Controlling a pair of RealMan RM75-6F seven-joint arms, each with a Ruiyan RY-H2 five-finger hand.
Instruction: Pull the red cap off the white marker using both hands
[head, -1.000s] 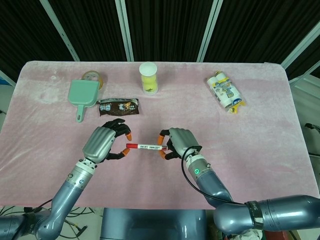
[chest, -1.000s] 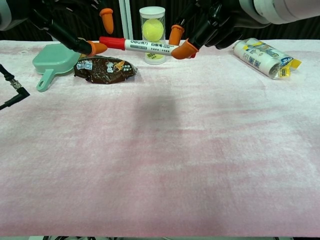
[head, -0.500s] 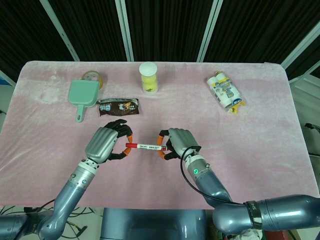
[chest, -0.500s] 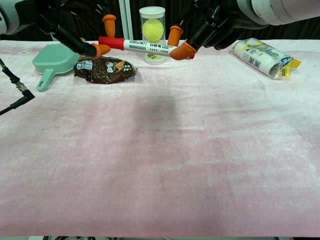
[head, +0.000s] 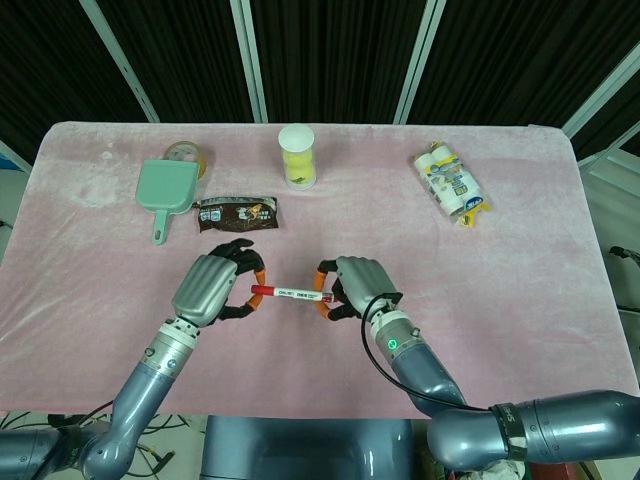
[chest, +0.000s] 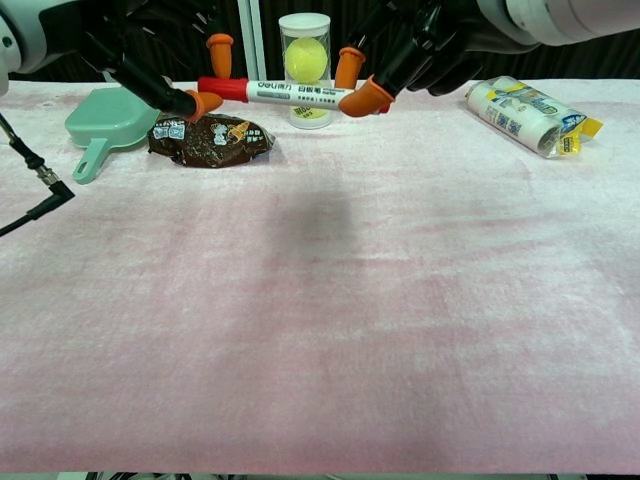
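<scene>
White marker held level above the pink table, red cap on.
Its far end is hidden in the right hand, which pinches the barrel; the left hand has fingertips at the cap, grip unclear.

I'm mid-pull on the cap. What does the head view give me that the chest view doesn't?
Head view only: the backs of both hands, left hand and right hand, whole, and a tape roll behind the green scoop.
Chest view only: the red cap from the side, with orange fingertips around it.
Both: the white marker held level above the table, cap on, and the tennis-ball tube.
</scene>
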